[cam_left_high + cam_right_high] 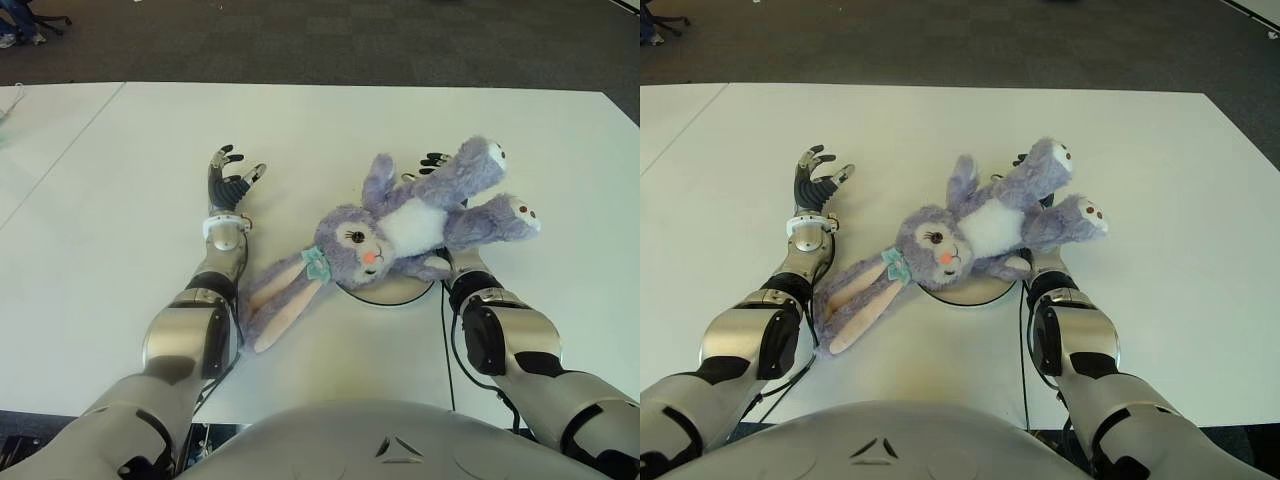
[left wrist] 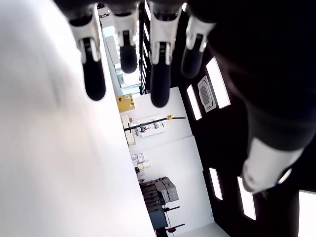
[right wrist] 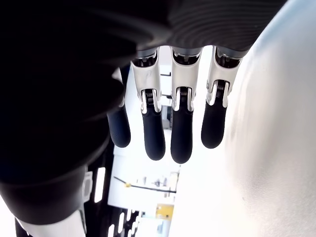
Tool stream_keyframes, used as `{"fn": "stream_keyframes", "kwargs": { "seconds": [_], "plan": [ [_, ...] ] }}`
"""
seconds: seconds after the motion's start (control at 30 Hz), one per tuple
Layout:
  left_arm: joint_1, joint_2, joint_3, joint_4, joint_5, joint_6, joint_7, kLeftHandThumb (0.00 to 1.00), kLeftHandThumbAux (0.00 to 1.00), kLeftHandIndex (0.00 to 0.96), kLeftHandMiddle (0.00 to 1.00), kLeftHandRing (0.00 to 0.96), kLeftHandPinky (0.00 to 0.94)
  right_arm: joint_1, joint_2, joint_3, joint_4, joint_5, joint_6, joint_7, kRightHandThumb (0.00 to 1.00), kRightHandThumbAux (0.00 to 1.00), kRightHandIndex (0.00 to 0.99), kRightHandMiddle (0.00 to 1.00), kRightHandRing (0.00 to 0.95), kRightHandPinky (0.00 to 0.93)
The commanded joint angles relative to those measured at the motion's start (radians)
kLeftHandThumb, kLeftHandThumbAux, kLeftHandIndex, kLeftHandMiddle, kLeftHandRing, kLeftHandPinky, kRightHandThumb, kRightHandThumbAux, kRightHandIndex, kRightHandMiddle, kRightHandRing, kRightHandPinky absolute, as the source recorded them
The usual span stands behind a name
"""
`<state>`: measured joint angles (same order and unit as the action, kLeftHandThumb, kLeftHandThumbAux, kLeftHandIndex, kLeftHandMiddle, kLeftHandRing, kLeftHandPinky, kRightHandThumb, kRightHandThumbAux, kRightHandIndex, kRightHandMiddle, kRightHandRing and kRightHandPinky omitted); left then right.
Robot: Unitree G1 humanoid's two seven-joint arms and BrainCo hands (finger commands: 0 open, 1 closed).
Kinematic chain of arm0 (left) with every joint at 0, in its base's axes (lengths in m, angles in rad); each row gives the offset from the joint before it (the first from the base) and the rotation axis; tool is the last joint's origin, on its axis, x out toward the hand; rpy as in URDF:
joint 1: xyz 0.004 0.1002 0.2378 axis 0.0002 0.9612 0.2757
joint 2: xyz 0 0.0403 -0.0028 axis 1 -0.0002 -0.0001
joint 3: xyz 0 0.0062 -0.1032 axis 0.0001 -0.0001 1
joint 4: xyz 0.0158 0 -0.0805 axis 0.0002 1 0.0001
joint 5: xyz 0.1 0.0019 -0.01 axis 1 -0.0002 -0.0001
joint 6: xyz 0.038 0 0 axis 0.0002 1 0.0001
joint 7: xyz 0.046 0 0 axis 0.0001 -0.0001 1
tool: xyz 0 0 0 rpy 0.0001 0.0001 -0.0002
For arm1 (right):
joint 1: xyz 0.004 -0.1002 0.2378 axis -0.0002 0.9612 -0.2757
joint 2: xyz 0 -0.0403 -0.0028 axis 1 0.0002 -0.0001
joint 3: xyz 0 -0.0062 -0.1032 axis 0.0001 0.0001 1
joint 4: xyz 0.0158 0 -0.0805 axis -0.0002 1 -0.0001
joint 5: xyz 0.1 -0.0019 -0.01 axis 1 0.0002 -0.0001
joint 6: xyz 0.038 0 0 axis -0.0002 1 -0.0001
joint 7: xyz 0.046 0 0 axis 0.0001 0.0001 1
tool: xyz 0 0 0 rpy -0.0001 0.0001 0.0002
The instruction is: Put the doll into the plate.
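Observation:
A purple plush bunny doll [image 1: 400, 225] with a teal bow lies on its back across the middle of the white table [image 1: 110, 220]. Its head and body cover a small white round plate [image 1: 395, 295]; its long ears trail off toward my left arm. My right hand [image 1: 434, 161] is under the doll's far side, only the dark fingertips showing past its leg. In the right wrist view its fingers [image 3: 180, 128] are straight and grip nothing. My left hand [image 1: 230, 180] shows left of the doll, fingers [image 2: 126, 49] spread, holding nothing.
A black cable [image 1: 443, 330] runs along my right forearm toward the table's near edge. Dark carpet [image 1: 330, 40] lies beyond the far edge. A seam [image 1: 70, 150] crosses the table at the left.

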<state>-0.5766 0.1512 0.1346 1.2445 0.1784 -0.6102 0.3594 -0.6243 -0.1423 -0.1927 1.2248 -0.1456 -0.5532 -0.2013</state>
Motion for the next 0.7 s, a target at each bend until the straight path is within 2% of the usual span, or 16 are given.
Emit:
{"fn": "stream_keyframes", "kwargs": {
  "seconds": [0.03,0.27,0.7],
  "plan": [
    [0.214,-0.092,-0.019,0.114,0.009,0.056,-0.052,0.086,0.821,0.237,0.290,0.293,0.303,0.206,0.050,0.024,0.132,-0.020,0.109,-0.011,0.001,0.839,0.276,0.329,0.335,0.316],
    [0.212,-0.093,-0.012,0.113,0.002,0.062,-0.068,0.100,0.862,0.220,0.283,0.288,0.297,0.207,0.047,0.038,0.132,-0.027,0.105,-0.021,0.000,0.826,0.273,0.325,0.331,0.320],
    [0.211,-0.087,-0.013,0.112,0.007,0.060,-0.075,0.095,0.857,0.218,0.286,0.301,0.318,0.203,0.053,0.044,0.132,-0.016,0.115,-0.025,0.000,0.830,0.269,0.326,0.334,0.321]
  ]
}}
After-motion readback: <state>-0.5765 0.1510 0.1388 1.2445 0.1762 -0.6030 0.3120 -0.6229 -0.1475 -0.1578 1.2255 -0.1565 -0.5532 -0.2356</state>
